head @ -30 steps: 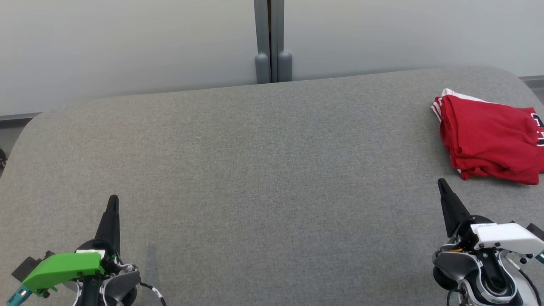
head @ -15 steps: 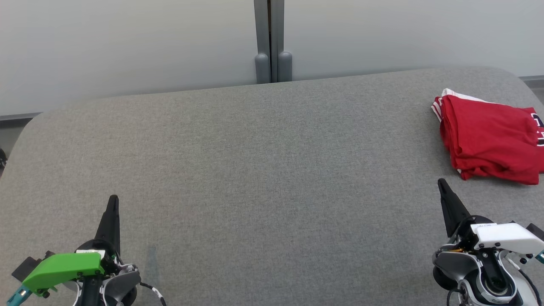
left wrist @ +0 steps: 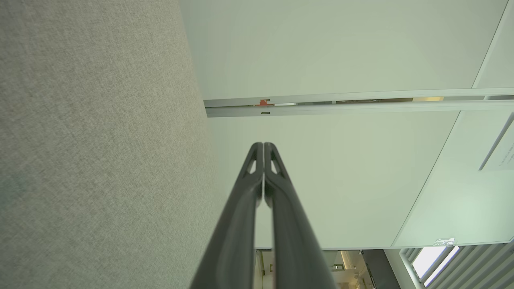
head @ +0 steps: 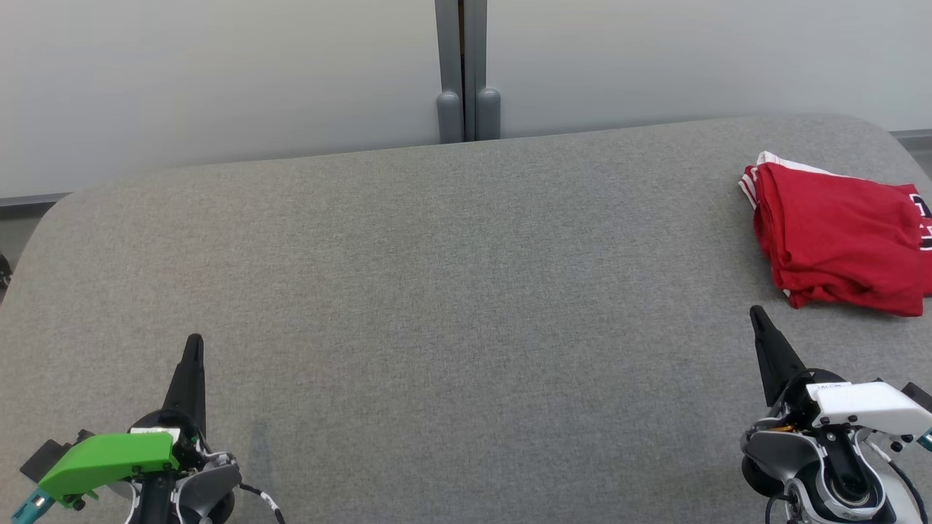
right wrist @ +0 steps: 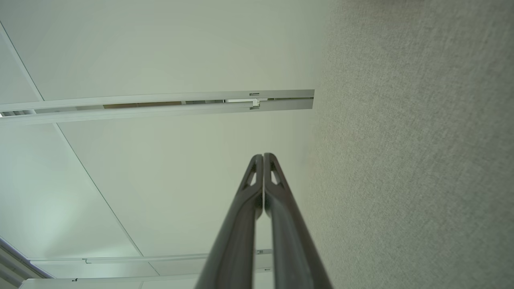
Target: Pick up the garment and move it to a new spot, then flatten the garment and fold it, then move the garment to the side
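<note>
The garment point(head: 841, 236) is red with a white striped hem, folded into a compact stack at the far right of the grey padded table point(head: 451, 291). My right gripper point(head: 757, 311) rests shut at the lower right, its tip a short way in front of the garment and apart from it. At the lower left my left gripper point(head: 194, 339) is shut and holds nothing. In the left wrist view the fingers point(left wrist: 263, 145) press together, and the right wrist view shows its fingers point(right wrist: 263, 155) closed the same way.
A pale wall with a grey vertical post point(head: 466, 73) runs behind the table's far edge. The table's rounded corners fall away at the far left and far right. Broad bare fabric lies between the two grippers.
</note>
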Motion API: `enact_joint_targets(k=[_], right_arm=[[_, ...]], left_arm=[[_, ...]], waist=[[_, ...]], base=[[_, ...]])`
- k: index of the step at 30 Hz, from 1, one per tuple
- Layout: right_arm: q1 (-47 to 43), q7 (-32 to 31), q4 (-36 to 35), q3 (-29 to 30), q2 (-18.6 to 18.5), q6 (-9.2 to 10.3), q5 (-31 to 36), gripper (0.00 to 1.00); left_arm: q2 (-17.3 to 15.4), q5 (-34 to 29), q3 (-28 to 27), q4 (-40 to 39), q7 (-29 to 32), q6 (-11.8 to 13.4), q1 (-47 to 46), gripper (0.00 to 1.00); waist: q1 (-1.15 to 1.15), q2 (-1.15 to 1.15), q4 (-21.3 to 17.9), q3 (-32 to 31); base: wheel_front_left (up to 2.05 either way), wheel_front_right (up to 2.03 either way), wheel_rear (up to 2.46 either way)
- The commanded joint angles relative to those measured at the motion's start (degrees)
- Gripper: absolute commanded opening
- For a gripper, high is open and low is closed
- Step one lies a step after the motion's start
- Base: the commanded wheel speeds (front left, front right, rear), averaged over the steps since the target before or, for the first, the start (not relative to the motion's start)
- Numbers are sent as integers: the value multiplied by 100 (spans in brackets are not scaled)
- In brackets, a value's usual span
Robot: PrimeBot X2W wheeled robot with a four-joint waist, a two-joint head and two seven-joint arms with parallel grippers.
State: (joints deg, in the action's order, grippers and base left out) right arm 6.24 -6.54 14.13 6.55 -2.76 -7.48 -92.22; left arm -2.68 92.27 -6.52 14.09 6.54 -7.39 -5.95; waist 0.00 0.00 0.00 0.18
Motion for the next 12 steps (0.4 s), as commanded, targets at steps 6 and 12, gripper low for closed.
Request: enact_joint_targets(k=[6,12], right_arm=[[-9,-17,-29,8,-21,-2,-38,0],[-9,-17,-29,8,-22,-2,-38,0]], left_arm=[[-38,28,-14,-12,17,-27,-58,0],[-38,28,-14,-12,17,-27,-58,0]], waist=[[0,0,0,0],[0,0,0,0]], base=[[0,0,0],[0,0,0]])
